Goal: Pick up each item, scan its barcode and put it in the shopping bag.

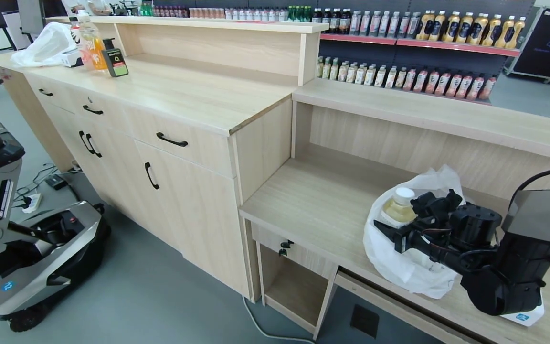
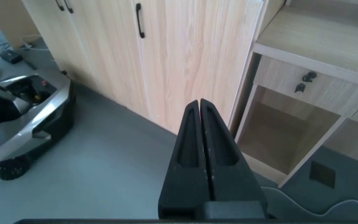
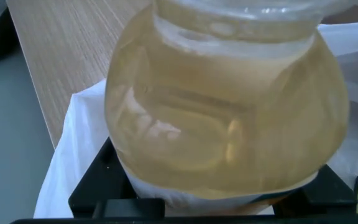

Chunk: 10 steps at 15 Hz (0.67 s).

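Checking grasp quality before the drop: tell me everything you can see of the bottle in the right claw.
The bottle looks like clear plastic, rounded at the shoulder, holding pale yellow liquid, with a white cap on top and what looks like a white label lower down. The right claw is shut on it, a finger on each side, holding it cap-up at the open mouth of the white shopping bag on the lower counter. Whether it touches the bag cannot be told.

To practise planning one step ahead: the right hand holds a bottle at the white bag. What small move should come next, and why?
Probably lower the bottle deeper into the shopping bag. The right hand is shut on it at the bag's open mouth, white plastic beneath, so it looks not yet set down.
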Available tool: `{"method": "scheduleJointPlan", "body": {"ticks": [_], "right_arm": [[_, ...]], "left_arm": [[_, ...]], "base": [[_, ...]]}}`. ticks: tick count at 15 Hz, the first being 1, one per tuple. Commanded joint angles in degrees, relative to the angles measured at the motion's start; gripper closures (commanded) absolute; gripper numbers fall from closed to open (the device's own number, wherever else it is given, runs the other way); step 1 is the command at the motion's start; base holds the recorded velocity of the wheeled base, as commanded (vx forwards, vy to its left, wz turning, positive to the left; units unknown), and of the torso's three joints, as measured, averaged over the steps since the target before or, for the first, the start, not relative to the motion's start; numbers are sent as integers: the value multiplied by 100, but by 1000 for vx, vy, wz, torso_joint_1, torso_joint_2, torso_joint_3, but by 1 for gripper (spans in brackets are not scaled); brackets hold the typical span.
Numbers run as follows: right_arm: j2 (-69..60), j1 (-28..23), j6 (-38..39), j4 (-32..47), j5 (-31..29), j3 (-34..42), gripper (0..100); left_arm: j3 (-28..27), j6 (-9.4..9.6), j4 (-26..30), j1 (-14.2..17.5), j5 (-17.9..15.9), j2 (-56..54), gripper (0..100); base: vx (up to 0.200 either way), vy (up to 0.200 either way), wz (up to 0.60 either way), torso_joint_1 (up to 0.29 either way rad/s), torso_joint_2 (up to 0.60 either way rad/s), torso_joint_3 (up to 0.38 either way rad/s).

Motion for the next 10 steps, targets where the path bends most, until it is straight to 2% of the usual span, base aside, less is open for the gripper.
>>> {"method": "scheduleJointPlan", "body": {"ticks": [1,6,7,10], "right_arm": [[119,6,-15,3,-7,35,100],[172,33,-164,3,-16,70,100],[154,41,-164,3,-16,70,0],[-153,68,-155,12,-16,-27,0]], "left_arm": [[0,4,0,0,4,0,100],[0,-5,0,0,4,0,100],[0,-5,0,0,4,0,100],[0,4,0,0,4,0,100]], "base": [[0,0,0,0,0,0],[0,0,0,0,0,0],[0,0,0,0,0,0],[0,0,0,0,0,0]]}}
